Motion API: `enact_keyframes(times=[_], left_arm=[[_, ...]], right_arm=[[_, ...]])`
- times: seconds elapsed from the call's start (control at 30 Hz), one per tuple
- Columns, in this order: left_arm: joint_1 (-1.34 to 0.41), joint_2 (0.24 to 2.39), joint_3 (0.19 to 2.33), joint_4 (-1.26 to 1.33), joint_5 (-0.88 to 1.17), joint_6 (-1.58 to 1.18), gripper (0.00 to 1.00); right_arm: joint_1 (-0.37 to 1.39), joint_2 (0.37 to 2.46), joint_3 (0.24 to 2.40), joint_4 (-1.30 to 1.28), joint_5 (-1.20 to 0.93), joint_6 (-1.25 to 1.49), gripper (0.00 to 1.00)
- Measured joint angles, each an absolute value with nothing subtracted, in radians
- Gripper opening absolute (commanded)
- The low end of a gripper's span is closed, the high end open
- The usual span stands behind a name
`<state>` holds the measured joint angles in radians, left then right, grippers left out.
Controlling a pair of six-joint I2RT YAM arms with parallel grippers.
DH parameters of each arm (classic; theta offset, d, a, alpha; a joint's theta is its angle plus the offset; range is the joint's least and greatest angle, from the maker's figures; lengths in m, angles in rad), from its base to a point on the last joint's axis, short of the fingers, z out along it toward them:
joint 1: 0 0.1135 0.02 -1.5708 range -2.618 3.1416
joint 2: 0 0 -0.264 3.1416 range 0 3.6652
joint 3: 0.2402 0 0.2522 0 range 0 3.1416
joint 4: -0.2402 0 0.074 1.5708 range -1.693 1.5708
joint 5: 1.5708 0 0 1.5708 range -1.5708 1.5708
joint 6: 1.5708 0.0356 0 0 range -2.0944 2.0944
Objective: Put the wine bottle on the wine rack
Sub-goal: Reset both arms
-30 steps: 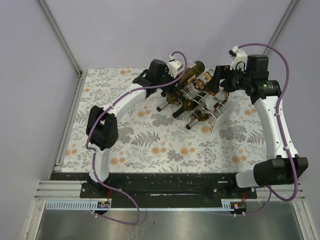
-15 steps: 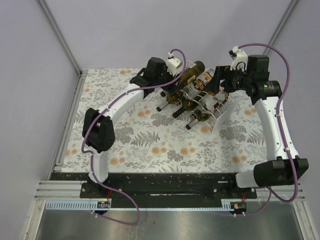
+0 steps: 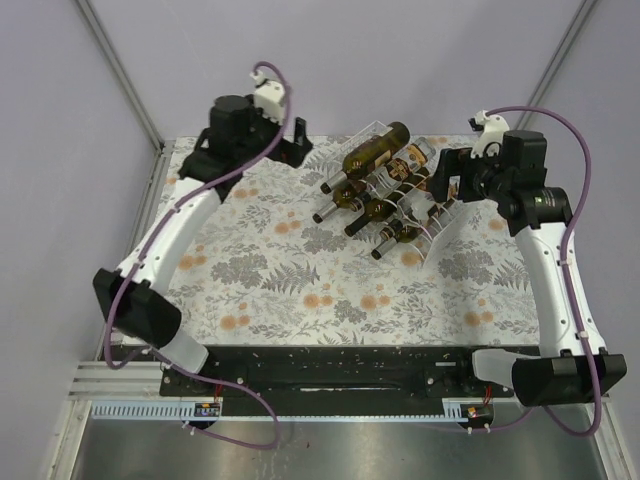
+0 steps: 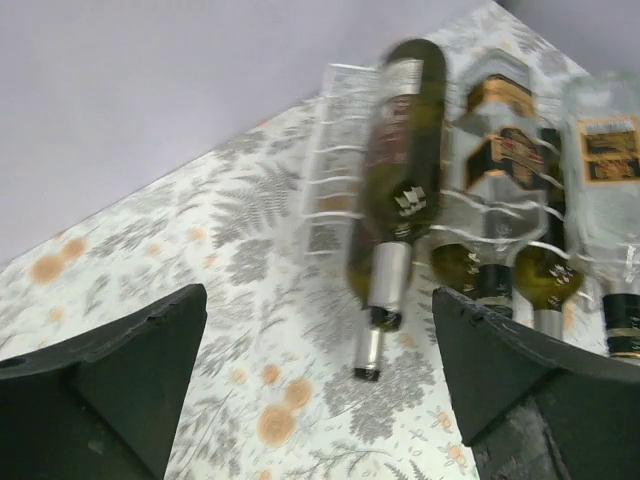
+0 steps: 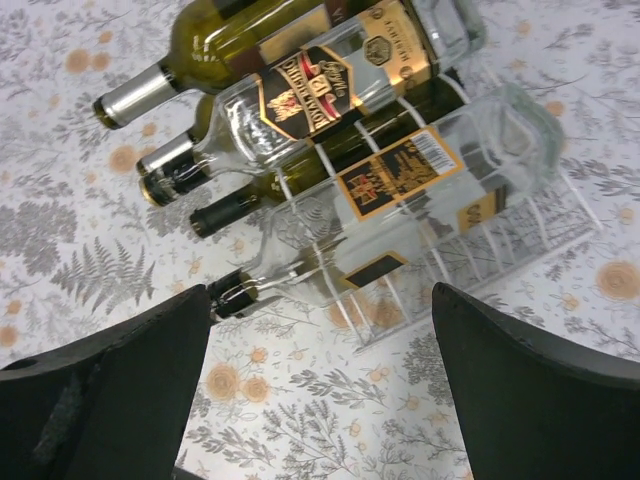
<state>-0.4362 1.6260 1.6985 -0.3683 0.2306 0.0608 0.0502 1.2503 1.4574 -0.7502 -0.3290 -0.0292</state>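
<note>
The wine bottle (image 3: 368, 156), dark green with a silver foil neck, lies in the top left cradle of the clear ribbed wine rack (image 3: 432, 240), neck pointing down-left. The left wrist view shows the wine bottle (image 4: 400, 170) resting on the wine rack (image 4: 330, 150), well ahead of my fingers. My left gripper (image 3: 297, 150) (image 4: 320, 400) is open and empty, off to the left of the rack. To the rack's right, my right gripper (image 3: 440, 182) (image 5: 320, 390) hangs open over the cloth, holding nothing, with the wine rack (image 5: 560, 230) just beyond its fingers (image 5: 540, 380).
Several other bottles fill the rack, among them a clear one with a dark label (image 5: 330, 80) and another clear one (image 5: 430, 190) below it. A floral cloth (image 3: 300, 280) covers the table. Grey walls (image 3: 60, 150) enclose the back and sides.
My left gripper opened, let go of the wine bottle and drew back to the left, away from the rack. The right arm shifted slightly to the right.
</note>
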Motion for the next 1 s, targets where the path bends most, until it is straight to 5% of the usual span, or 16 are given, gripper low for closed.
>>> enact_keyframes(times=[0.3,0.53,1.0], left_arm=[[-0.122,1.309,1.392,-0.363,0.272,-0.013,0.99],[-0.112,1.068,1.100,-0.295,0.181,-0.001,0.99],[-0.112,0.928,0.952,-0.141,0.105,-0.071,0.99]], right_arm=[[0.049,1.113,1.327,-0.623,-0.126,-0.043,0.99],[0.049,1.079,1.262,-0.530,-0.017,-0.057,1.00],[0.049,0.987,1.132,-0.423,0.064,-0.047,1.00]])
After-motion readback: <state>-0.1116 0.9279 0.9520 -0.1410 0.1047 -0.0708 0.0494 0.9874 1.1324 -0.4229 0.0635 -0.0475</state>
